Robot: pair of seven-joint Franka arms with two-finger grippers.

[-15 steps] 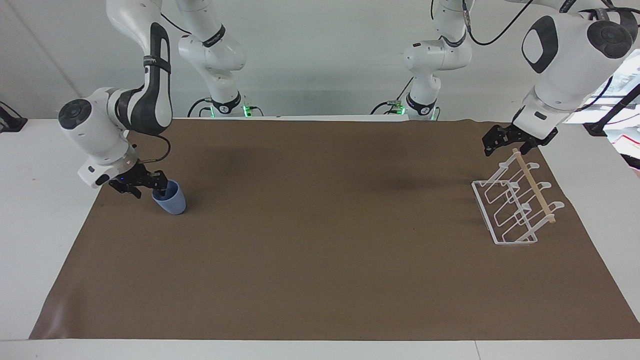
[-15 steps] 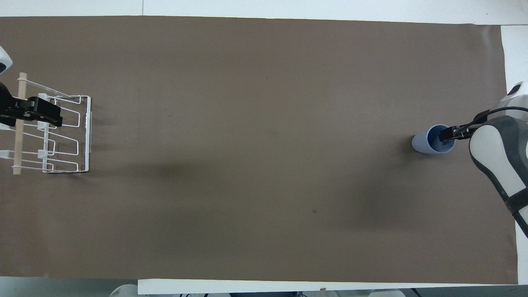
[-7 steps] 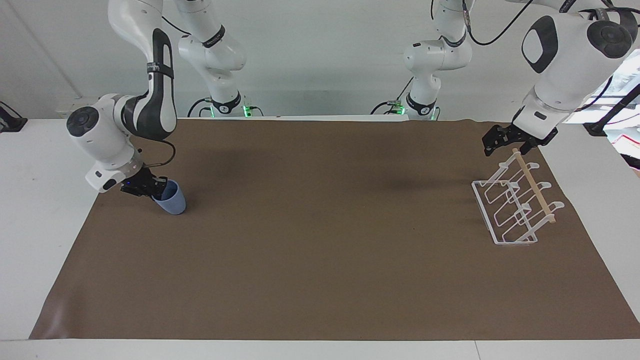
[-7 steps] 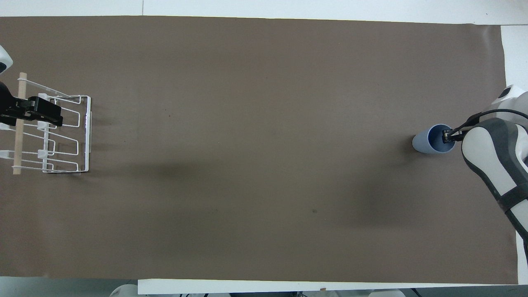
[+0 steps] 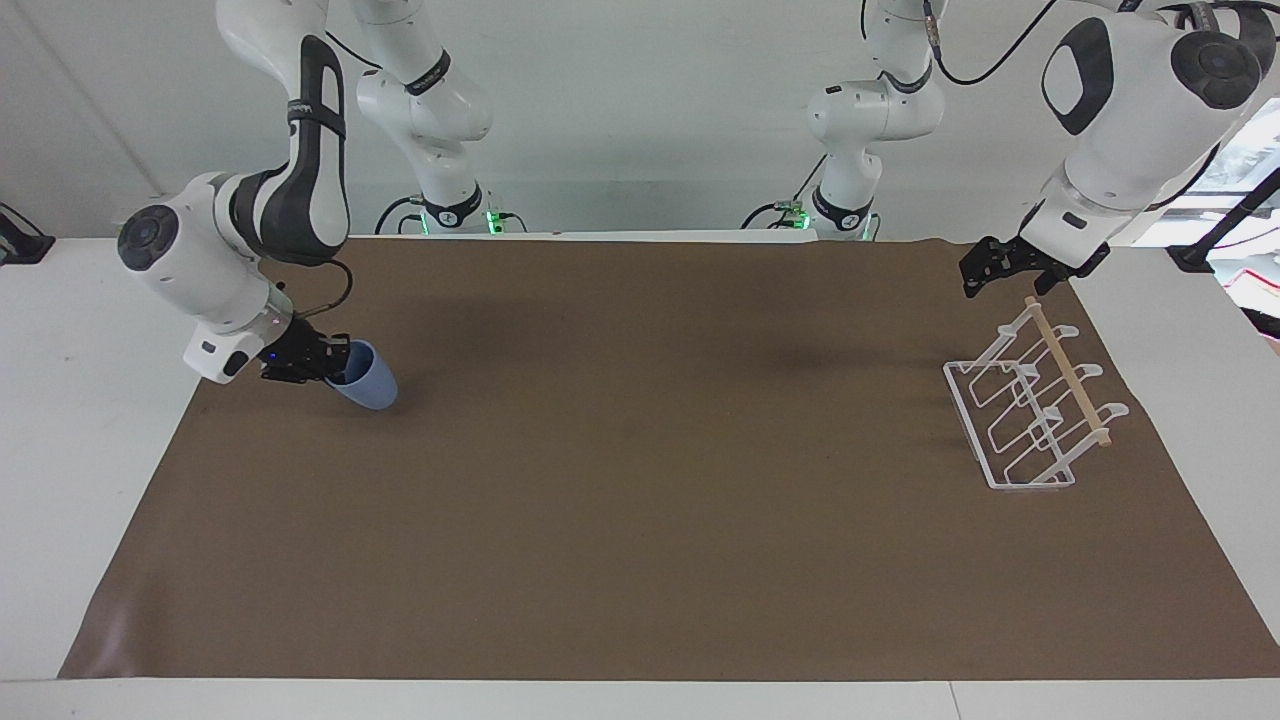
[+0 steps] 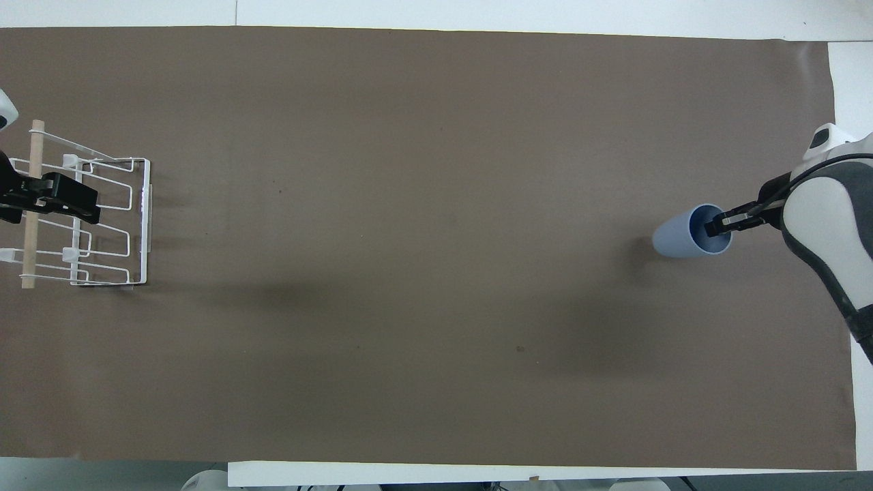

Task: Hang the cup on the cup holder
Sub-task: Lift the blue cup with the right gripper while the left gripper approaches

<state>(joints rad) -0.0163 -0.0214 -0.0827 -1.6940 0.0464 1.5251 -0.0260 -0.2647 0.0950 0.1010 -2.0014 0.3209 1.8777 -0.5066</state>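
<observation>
Lifted and tipped since a second ago, the cup no longer stands on the brown mat: it now hangs tilted, its mouth turned toward the right arm and its base pointing out toward the middle of the table. It has also shifted a little toward the table's middle, over the mat at the right arm's end. The right gripper has closed on the cup's rim, one finger inside the mouth and one outside, where a second ago its jaws stood apart around that wall. That pinch looks secure enough to count as the pickup done; the carry across the table is what remains.

The cup holder stands untouched at the left arm's end of the mat, well apart from the cup, its wooden rod across the top and no prong occupied. The left gripper waits above the holder's middle, jaws wide and empty, having risen slightly.
</observation>
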